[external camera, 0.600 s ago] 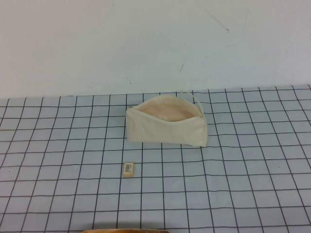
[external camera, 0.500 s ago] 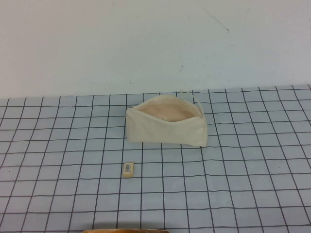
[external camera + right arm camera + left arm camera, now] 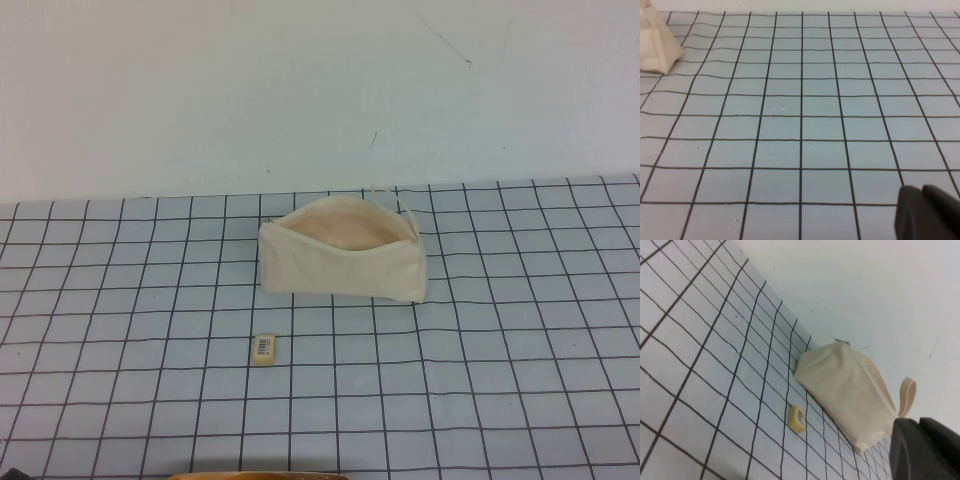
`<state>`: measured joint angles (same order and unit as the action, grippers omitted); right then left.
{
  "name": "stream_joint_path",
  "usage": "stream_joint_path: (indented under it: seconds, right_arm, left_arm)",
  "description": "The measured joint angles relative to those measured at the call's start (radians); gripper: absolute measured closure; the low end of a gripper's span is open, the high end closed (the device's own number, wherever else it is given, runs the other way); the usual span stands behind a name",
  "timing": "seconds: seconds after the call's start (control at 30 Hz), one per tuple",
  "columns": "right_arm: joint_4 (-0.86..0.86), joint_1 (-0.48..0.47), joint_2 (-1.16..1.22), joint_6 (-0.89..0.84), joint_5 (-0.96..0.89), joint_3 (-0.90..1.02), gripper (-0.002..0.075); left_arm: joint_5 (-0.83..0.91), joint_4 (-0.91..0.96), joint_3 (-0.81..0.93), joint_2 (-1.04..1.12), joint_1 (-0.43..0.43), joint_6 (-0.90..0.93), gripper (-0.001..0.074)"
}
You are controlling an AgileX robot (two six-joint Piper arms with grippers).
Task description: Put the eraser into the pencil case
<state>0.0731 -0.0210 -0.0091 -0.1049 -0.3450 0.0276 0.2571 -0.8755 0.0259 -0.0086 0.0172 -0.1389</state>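
- Eraser: small cream block, barcode label up, lying free on the gridded surface, just in front of the pencil case's left end.
- Pencil case: cream pouch, mouth open, pale lining showing.
- Step: apparently approach; the grasp is not yet made. Next move calls for a gripper descending over the eraser.
- Left gripper: dark edge only, apart from the eraser; closed.
- Right gripper: likewise, well apart.
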Motion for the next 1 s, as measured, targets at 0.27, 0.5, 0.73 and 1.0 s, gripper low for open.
stream_joint_path:
  seconds: [0.27,0.5,0.73,1.0]
  right_arm:
    - [0.0,0.0,0.0,0.0,0.0,0.0,0.0727]
    - [0.0,0.0,0.0,0.0,0.0,0.0,0.0727]
    - [0.0,0.0,0.0,0.0,0.0,0.0,0.0727]
    - [0.0,0.0,0.0,0.0,0.0,0.0,0.0727]
  left_arm:
    - [-0.014,0.005,-0.016,0.0,0.0,0.061,0.0736]
    - [0.277,0.337,-0.291,0.19,0.0,0.115,0.0736]
    - [0.505,0.545,-0.62,0.555,0.0,0.323,0.0736]
    - [0.633,0.586,-0.867,0.961,-0.015,0.46,0.0736]
